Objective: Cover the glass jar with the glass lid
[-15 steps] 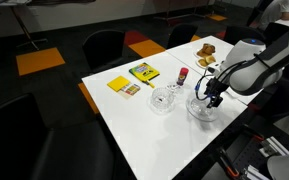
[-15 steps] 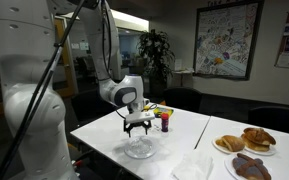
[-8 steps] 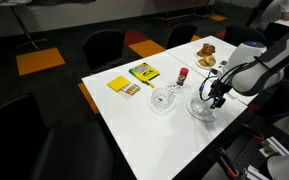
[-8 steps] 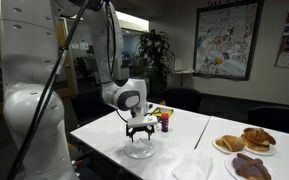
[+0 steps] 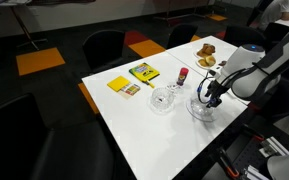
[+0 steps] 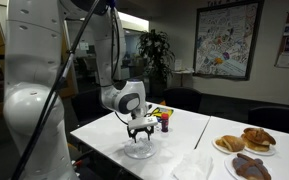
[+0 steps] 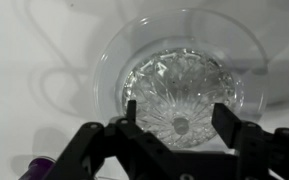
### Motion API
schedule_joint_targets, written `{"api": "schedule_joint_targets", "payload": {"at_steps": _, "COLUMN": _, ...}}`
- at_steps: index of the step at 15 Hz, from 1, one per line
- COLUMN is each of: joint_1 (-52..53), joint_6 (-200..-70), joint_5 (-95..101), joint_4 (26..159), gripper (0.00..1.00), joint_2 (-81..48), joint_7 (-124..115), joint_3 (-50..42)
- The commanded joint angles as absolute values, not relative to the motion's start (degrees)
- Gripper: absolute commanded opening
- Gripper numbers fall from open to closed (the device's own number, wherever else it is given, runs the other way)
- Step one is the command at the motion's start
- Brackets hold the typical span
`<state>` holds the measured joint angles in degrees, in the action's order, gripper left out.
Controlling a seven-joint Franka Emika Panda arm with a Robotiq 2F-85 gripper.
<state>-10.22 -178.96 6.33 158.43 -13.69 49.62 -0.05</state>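
Gripper [image 5: 213, 97], in an exterior view, hangs directly over a wide shallow dish [image 5: 196, 112] near the table [image 5: 134, 125] edge. The glass jar [image 5: 164, 99] stands uncovered, well apart from the gripper toward the table's middle. In an exterior view the gripper [image 6: 139, 129] points straight down, fingertips just above the dish [image 6: 138, 152]. In the wrist view the gripper [image 7: 179, 120] is spread and empty. One finger [image 7: 131, 112] stands to each side of the glass lid [image 7: 184, 90], which lies centred directly below, apparently inside the dish [image 7: 109, 70]. Contact cannot be confirmed. Recommended procedure: keep the central knob midway between the fingers and descend vertically. Close slowly and evenly, since smooth glass is likely to slip. Lift straight up, confirming the dish stays down, before moving toward the jar.
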Motion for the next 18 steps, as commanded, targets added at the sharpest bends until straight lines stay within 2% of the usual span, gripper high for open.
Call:
{"api": "schedule_joint_targets", "payload": {"at_steps": 1, "joint_1": -12.55, "joint_6": -182.17, "joint_5": 9.65, "joint_4": 156.97, "gripper": 1.00, "joint_2": -16.71, "joint_7": 47.81, "joint_3": 2.04}}
{"api": "schedule_joint_targets", "payload": {"at_steps": 6, "joint_1": -12.70, "joint_6": -183.75, "joint_5": 12.93, "joint_4": 155.78, "gripper": 1.00, "joint_2": -18.70, "joint_7": 45.11, "joint_3": 2.16}}
{"api": "schedule_joint_targets", "payload": {"at_steps": 7, "joint_1": -12.79, "joint_6": -184.24, "joint_5": 13.51, "joint_4": 155.61, "gripper": 0.75, "joint_2": -19.07, "joint_7": 44.51, "joint_3": 2.18}}
{"api": "schedule_joint_targets", "payload": {"at_steps": 8, "joint_1": -12.64, "joint_6": -184.27, "joint_5": 13.91, "joint_4": 155.33, "gripper": 0.74, "joint_2": -19.47, "joint_7": 43.78, "joint_3": 2.03}}
{"api": "schedule_joint_targets", "payload": {"at_steps": 9, "joint_1": -12.68, "joint_6": -184.13, "joint_5": 14.30, "joint_4": 155.15, "gripper": 0.68, "joint_2": -19.71, "joint_7": 43.12, "joint_3": 2.08}}
{"api": "schedule_joint_targets", "payload": {"at_steps": 14, "joint_1": -12.14, "joint_6": -182.25, "joint_5": 15.85, "joint_4": 154.31, "gripper": 0.31, "joint_2": -19.69, "joint_7": 40.18, "joint_3": 1.83}}
{"api": "schedule_joint_targets", "payload": {"at_steps": 18, "joint_1": -11.34, "joint_6": -181.56, "joint_5": 16.37, "joint_4": 153.68, "gripper": 0.08, "joint_2": -18.92, "joint_7": 38.43, "joint_3": 1.86}}
